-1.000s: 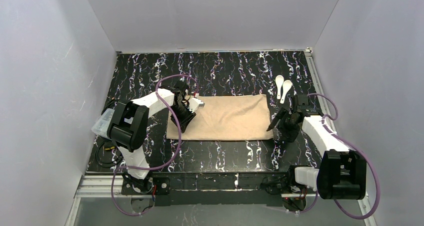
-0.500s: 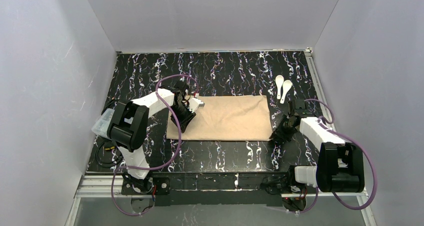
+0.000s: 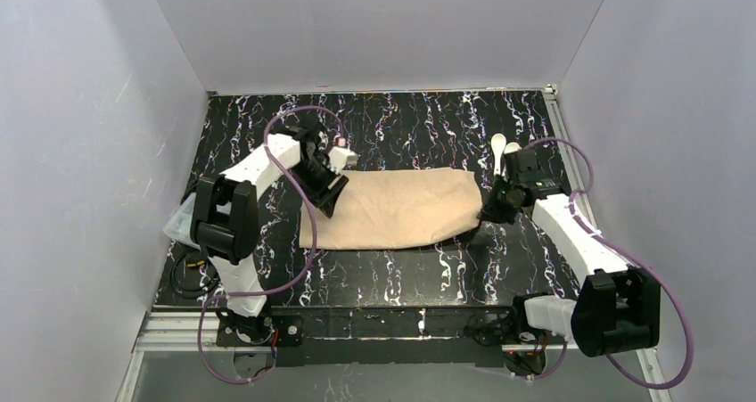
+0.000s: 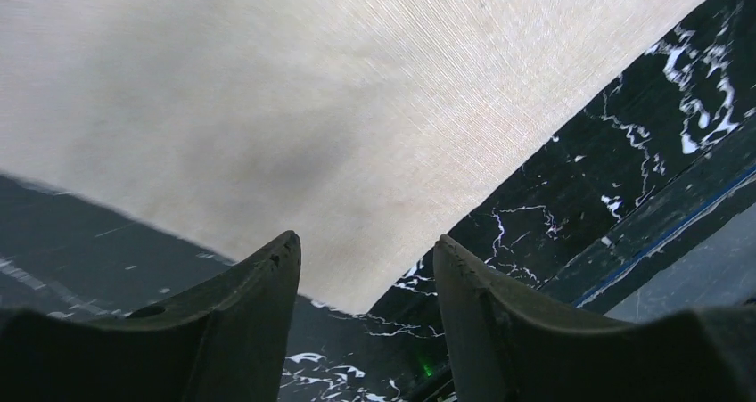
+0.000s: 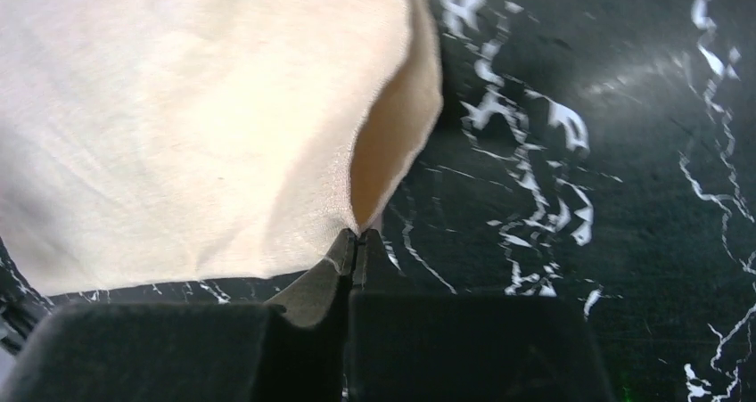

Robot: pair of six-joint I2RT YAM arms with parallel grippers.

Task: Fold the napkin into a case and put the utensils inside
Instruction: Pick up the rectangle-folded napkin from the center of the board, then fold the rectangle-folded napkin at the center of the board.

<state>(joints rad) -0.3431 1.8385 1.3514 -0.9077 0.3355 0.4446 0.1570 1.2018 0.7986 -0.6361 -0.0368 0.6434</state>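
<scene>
The right gripper [image 5: 357, 238] is clamped on the right end of the folded napkin [image 3: 392, 210] at mid-tabletop [image 3: 401, 121], the left gripper [image 4: 365, 252] parted over its left end, the utensils [image 3: 497, 145] half-hidden behind the right arm [image 3: 571, 228].

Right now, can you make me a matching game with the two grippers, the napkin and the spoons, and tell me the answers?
Things:
1. left gripper
2. right gripper
3. napkin
4. spoons

States:
A. beige, spread out wide
B. shut on a napkin corner
C. white, far back on the right
D. open, above the napkin's left end

Pairs: 1-D, 2-B, 3-A, 4-C
</scene>
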